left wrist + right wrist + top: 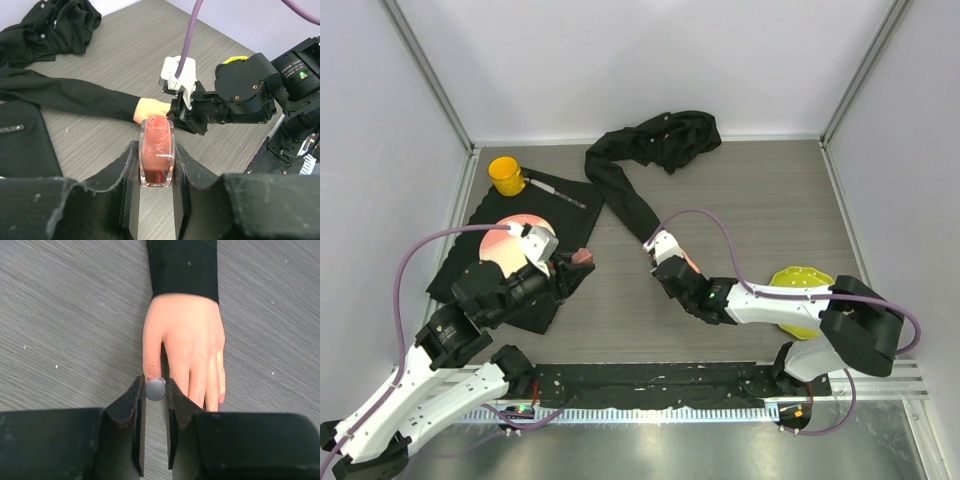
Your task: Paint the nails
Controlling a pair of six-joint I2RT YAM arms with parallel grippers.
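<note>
Appears mid-brushing, with the uncapped polish bottle (157, 145) clamped in the left gripper (156, 170) and a grey brush cap (155, 389) pinched in the right gripper (155, 396) at the thumb tip (149, 370) of the mannequin hand (187, 342) lying flat on the desk (60, 315), nails (220, 399) nearest that gripper; next probably needs a short, steady stroke.

Yel. cup (506, 173), pink plate (500, 245), blk mat (570, 225)

A robotics lab test cell: plain white walls (640, 60) and metal corner posts (430, 70) box in a grey wood-grain table (760, 200), with two cabled robot arms (770, 305) bolted to a black rail (650, 385) at its near edge.
</note>
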